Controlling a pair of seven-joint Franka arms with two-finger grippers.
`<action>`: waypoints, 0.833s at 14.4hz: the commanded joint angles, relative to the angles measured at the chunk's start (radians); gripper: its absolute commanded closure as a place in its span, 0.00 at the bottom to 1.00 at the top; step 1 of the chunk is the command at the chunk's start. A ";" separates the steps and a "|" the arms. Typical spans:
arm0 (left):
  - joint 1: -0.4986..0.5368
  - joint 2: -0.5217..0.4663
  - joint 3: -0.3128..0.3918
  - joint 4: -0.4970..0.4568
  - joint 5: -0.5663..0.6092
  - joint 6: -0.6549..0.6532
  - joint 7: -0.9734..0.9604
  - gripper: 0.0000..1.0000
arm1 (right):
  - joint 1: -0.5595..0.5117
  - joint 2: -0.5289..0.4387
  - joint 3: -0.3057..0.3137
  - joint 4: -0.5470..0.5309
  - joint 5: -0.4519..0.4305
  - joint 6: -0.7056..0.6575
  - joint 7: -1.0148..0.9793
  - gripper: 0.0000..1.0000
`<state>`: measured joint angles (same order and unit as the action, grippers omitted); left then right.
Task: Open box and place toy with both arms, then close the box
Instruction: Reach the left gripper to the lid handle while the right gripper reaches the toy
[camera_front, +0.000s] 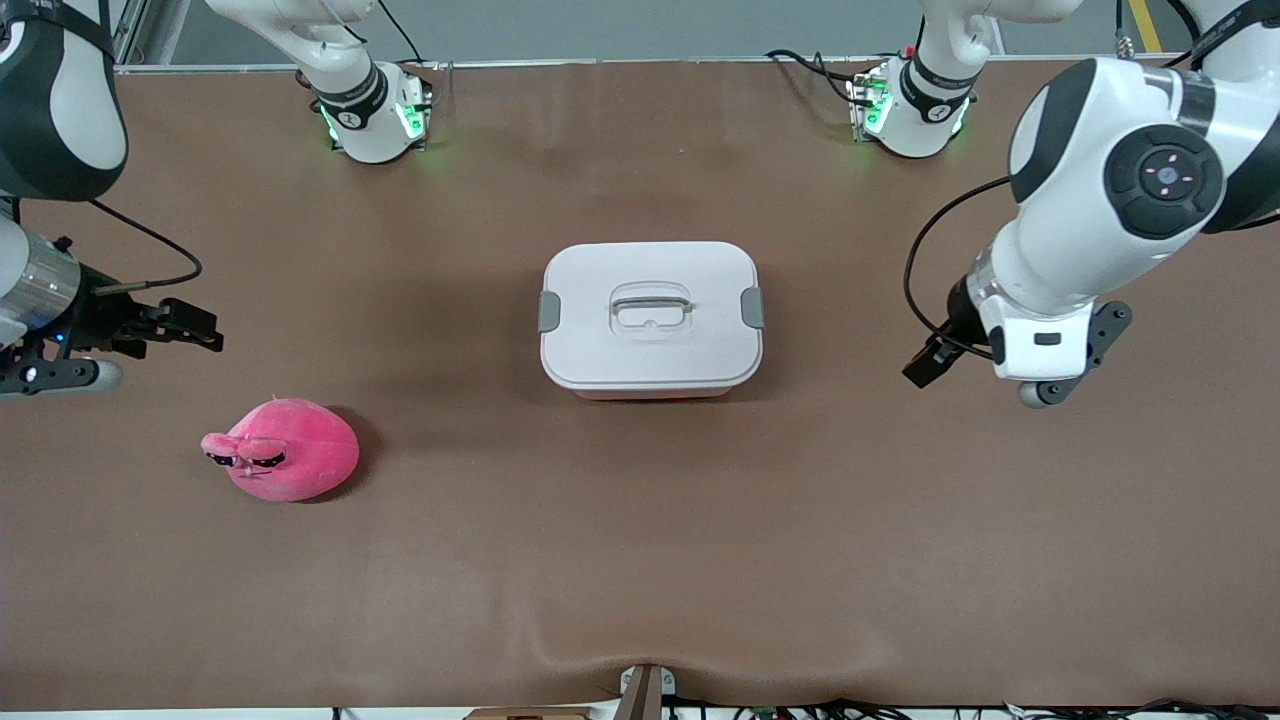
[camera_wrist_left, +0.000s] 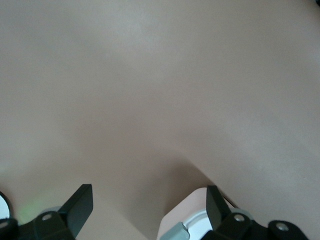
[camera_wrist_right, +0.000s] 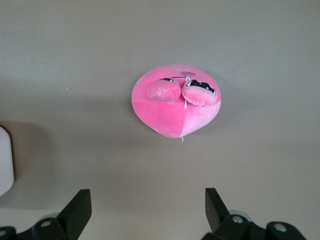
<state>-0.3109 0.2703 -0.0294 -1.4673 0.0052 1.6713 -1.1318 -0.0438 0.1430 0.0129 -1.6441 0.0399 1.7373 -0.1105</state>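
The box (camera_front: 650, 315) stands shut in the middle of the brown table, its white lid on, a grey clip (camera_front: 549, 311) at each end and a recessed grey handle (camera_front: 651, 304) on top. The pink plush toy (camera_front: 285, 463) lies toward the right arm's end, nearer to the front camera than the box. My right gripper (camera_front: 190, 328) is open and empty over bare table beside the toy, which shows in the right wrist view (camera_wrist_right: 175, 107). My left gripper (camera_front: 925, 365) is open and empty over the table off the box's other end. A box corner (camera_wrist_left: 192, 212) shows in the left wrist view.
The two arm bases (camera_front: 375, 115) (camera_front: 910, 110) stand along the table edge farthest from the front camera. A small bracket (camera_front: 645, 690) sits at the table's near edge. An edge of the box lid (camera_wrist_right: 4, 160) shows in the right wrist view.
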 joint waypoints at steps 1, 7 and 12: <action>-0.039 0.023 0.005 0.027 -0.001 0.018 -0.090 0.00 | -0.013 0.006 0.007 0.009 0.006 0.007 -0.023 0.00; -0.109 0.056 0.002 0.027 -0.037 0.068 -0.333 0.00 | -0.002 0.116 0.006 0.017 0.009 0.073 -0.023 0.00; -0.178 0.079 -0.004 0.027 -0.045 0.071 -0.498 0.00 | -0.004 0.144 0.006 0.020 0.002 0.105 -0.054 0.00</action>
<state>-0.4622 0.3305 -0.0356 -1.4669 -0.0233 1.7447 -1.5728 -0.0445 0.2756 0.0138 -1.6429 0.0397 1.8268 -0.1368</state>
